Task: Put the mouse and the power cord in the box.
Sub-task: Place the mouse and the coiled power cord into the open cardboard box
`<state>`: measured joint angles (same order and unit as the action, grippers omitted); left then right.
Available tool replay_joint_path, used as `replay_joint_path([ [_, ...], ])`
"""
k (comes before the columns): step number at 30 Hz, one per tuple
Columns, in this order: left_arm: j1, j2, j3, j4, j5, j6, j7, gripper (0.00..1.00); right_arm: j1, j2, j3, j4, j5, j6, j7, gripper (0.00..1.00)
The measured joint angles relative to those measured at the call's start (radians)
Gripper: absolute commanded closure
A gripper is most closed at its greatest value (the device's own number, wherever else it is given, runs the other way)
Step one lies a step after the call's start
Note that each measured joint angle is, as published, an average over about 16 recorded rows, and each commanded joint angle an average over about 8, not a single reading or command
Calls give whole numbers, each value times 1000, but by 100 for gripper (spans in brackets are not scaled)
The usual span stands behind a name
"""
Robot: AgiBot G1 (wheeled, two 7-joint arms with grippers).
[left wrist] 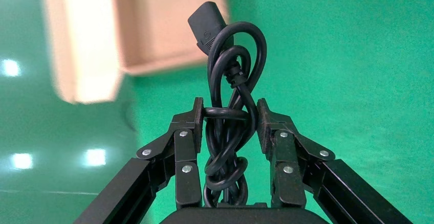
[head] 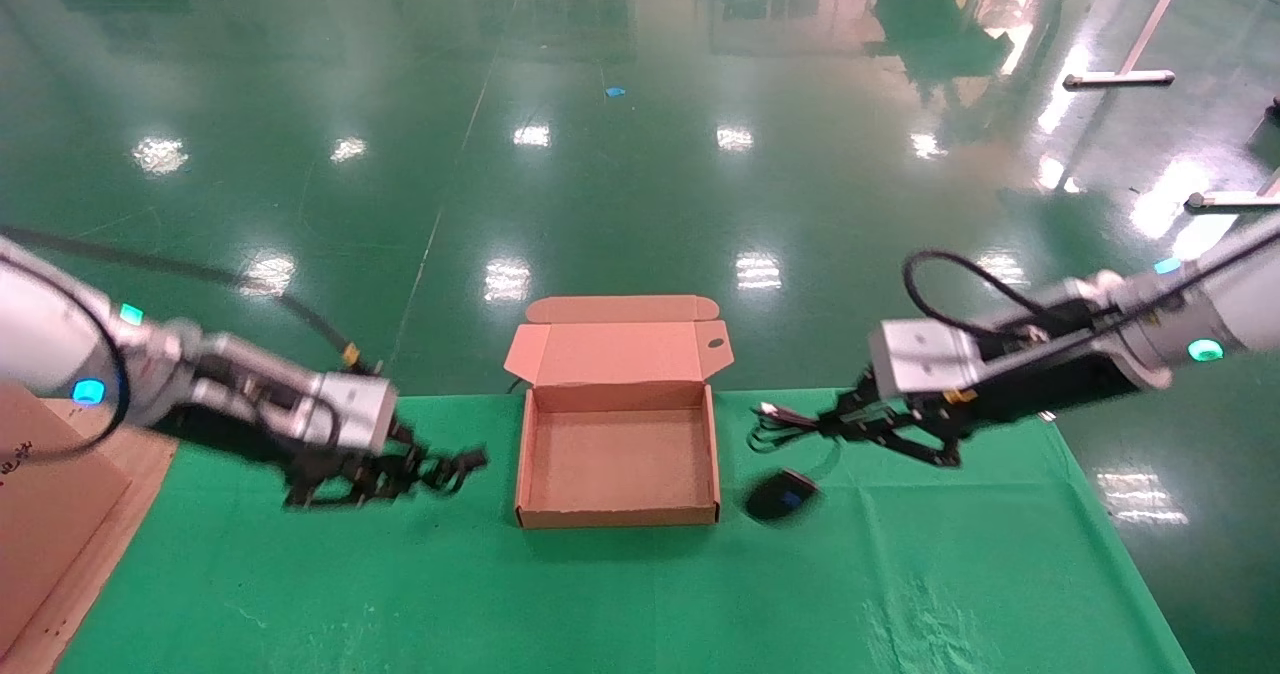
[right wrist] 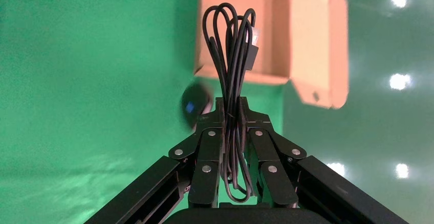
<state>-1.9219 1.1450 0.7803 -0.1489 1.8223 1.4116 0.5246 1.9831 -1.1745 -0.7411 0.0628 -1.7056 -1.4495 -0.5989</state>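
At the far left edge of the table a cardboard sheet (head: 45,514) lies flat, partly under the left arm. The left gripper (head: 440,471) hangs above the green cloth (head: 620,594), left of the box (head: 617,459) and apart from it. Its fingers (left wrist: 188,127) are clamped on the power cord (left wrist: 229,111), which is bunched into loops between the pads; one chunky plug sticks out past the fingertips toward the box. In the head view the cord (head: 455,466) shows as a dark tangle at the gripper's tip, clear of the cloth as far as can be told.

The box sits open in the middle of the table, near the far edge, its lid folded back and standing up behind the tray. The tray's floor is bare cardboard. A small dark hole shows in the lid's right flap.

Right of the box, the mouse (head: 782,495) is close to the box's front right corner, just beside it but not touching; blur hides whether it rests on the cloth or hangs just above it. A blue patch shows on its top.

The right gripper (head: 800,424) is above and behind the mouse, pointing toward the box. Its fingers (right wrist: 211,132) are closed tight on the mouse's thin cable (right wrist: 233,55), gathered in long loops that reach beyond the fingertips, with the cable's flat connector visible near the loop ends. From the right wrist view the mouse (right wrist: 195,106) shows below the gripper, beside the box (right wrist: 276,29).
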Motion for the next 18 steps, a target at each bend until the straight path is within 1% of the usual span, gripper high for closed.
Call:
replay_joint_path([
  [5, -59, 36, -5, -21, -5, 4, -7, 100, 54, -44, 5, 6, 6, 3, 15, 100],
  [11, -104, 79, -10, -29, -13, 5, -1, 100, 100, -94, 6, 6, 9, 11, 20, 100],
  [15, -111, 105, -20, -32, -29, -3, 28, 100, 119, -115, 7, 0, 10, 13, 16, 100],
  [18, -91, 122, -35, -39, -51, -35, 74, 100, 127, -121, 9, -8, 13, 9, 11, 100],
])
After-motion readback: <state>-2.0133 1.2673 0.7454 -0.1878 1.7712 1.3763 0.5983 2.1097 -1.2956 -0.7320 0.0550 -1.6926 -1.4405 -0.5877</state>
